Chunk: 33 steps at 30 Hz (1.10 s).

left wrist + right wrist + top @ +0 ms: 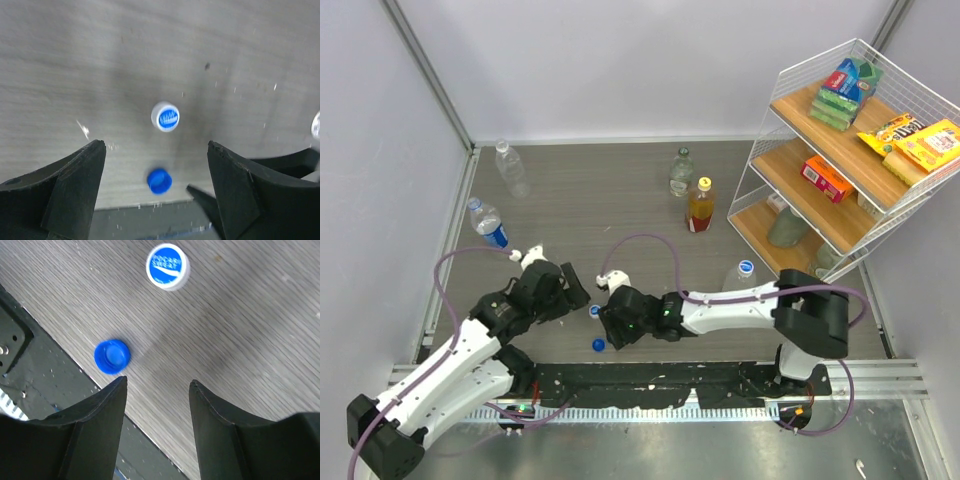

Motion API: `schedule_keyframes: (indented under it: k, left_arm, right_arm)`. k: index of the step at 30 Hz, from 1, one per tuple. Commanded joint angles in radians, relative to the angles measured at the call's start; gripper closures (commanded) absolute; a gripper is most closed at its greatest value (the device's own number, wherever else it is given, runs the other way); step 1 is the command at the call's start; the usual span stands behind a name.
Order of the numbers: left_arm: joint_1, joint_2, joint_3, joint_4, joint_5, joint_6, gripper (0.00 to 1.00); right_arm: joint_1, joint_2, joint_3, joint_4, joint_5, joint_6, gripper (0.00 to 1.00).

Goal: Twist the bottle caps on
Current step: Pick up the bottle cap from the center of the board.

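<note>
- Left gripper (156,145): fingers wide apart, holding nothing. The white-and-blue cap (165,116) and the blue cap (159,180) lie on the table (60,60), seen between the fingers.
- Right gripper (157,382): fingers moderately apart, empty. The blue cap lies just outside one fingertip, the white-and-blue cap farther ahead.

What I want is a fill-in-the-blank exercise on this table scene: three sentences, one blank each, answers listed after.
1. The cap on the amber bottle is ____.
2. The right wrist view shows ____ loose caps on the table: a plain blue cap and a white cap with a blue middle.
3. The left claw and the right claw both stand ____, holding nothing.
Missing words: yellow; two; open.
</note>
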Motion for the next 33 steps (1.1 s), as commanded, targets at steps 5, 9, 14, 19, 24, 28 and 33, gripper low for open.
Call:
schedule_keyframes:
  k: [5, 9, 14, 19, 24, 28, 33]
  left_arm:
    - [-0.006, -0.112, -0.097, -0.116, 0.36, -0.075, 0.25]
    - [-0.008, -0.132, -0.169, -0.047, 0.48, -0.086, 0.3]
    - [-0.014, -0.075, -0.186, -0.001, 0.5, -0.066, 0.34]
    - [-0.015, 0.02, -0.169, 0.079, 0.506, -0.054, 0.42]
    - [-0.02, 0.103, -0.16, 0.096, 0.497, -0.02, 0.49]
    - [-0.025, 0.144, -0.16, 0.124, 0.486, -0.02, 0.52]
    - [-0.038, 0.202, -0.146, 0.15, 0.476, -0.019, 0.59]
  right_arm:
    - [-0.028, -0.227, -0.112, -0.028, 0.104, 0.045, 0.42]
    - [-0.036, -0.216, -0.101, -0.022, 0.094, 0.033, 0.42]
    - [-0.056, -0.192, -0.1, 0.004, 0.068, 0.028, 0.42]
    - [-0.064, -0.186, -0.104, 0.01, 0.059, 0.033, 0.42]
    - [-0.077, -0.192, -0.123, 0.015, 0.055, 0.04, 0.43]
    - [-0.087, -0.19, -0.132, 0.027, 0.048, 0.043, 0.43]
    - [-0.094, -0.186, -0.134, 0.036, 0.028, 0.04, 0.43]
